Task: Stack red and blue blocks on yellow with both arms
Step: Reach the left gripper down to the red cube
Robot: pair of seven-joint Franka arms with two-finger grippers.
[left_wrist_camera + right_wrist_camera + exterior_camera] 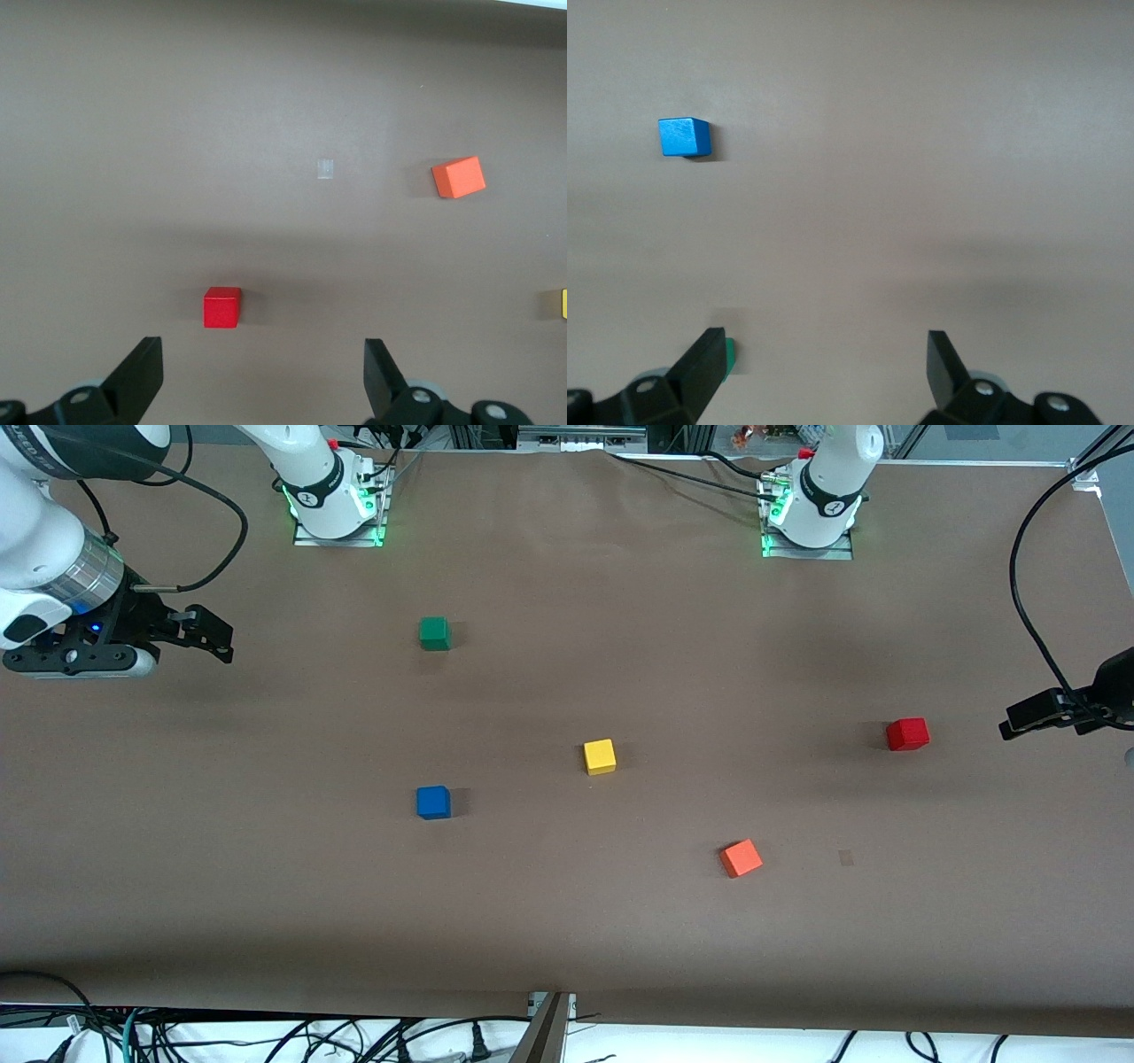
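Currently both end effectors hang spread and empty: the left end effector (263, 376) over the table's (567, 921) left-arm end near the red block (907, 734), the right end effector (824, 372) over the right-arm end. Yellow (600, 756) sits mid-table, the blue block (433, 802) slightly nearer the camera.

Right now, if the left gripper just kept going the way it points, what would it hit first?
Probably the red block. The open left gripper points down at the table, with that block slightly off-centre between its fingers, though depth is unclear.
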